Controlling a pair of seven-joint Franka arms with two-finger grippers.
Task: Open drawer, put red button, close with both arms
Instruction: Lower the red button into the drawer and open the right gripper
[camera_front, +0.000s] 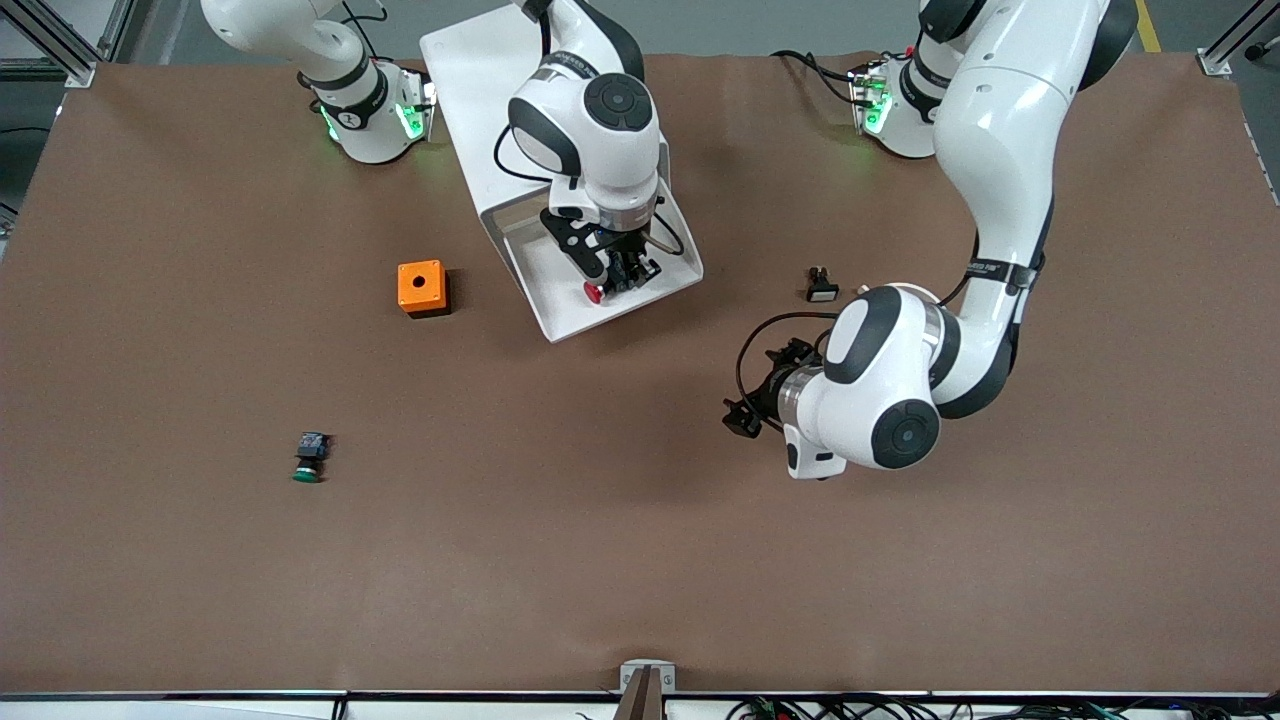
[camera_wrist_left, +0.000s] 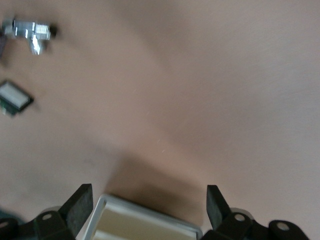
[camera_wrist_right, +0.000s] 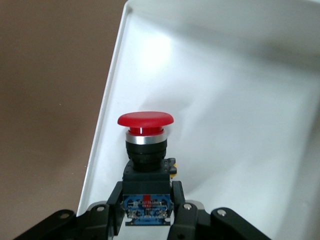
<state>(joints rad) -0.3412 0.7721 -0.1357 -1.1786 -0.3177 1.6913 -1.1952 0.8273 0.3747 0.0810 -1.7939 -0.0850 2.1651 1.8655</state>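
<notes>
The drawer (camera_front: 560, 305) stands pulled out of the white cabinet (camera_front: 480, 90), its shallow white tray toward the front camera. My right gripper (camera_front: 625, 275) is over the tray, shut on the red button (camera_front: 594, 292). In the right wrist view the fingers (camera_wrist_right: 113, 200) clamp the button's bluish rear block, and the red cap (camera_wrist_right: 145, 120) points out over the tray floor (camera_wrist_right: 240, 100), close to one side rim. My left gripper (camera_front: 745, 415) is open and empty, and is in motion high over the bare table toward the left arm's end. Its fingers (camera_wrist_left: 80, 202) stand wide apart.
An orange box (camera_front: 421, 288) sits beside the drawer toward the right arm's end. A green-capped button (camera_front: 309, 458) lies nearer the front camera. A small white-faced switch (camera_front: 821, 285) lies by the left arm, also in the left wrist view (camera_wrist_left: 15, 98), next to a metal fitting (camera_wrist_left: 32, 32).
</notes>
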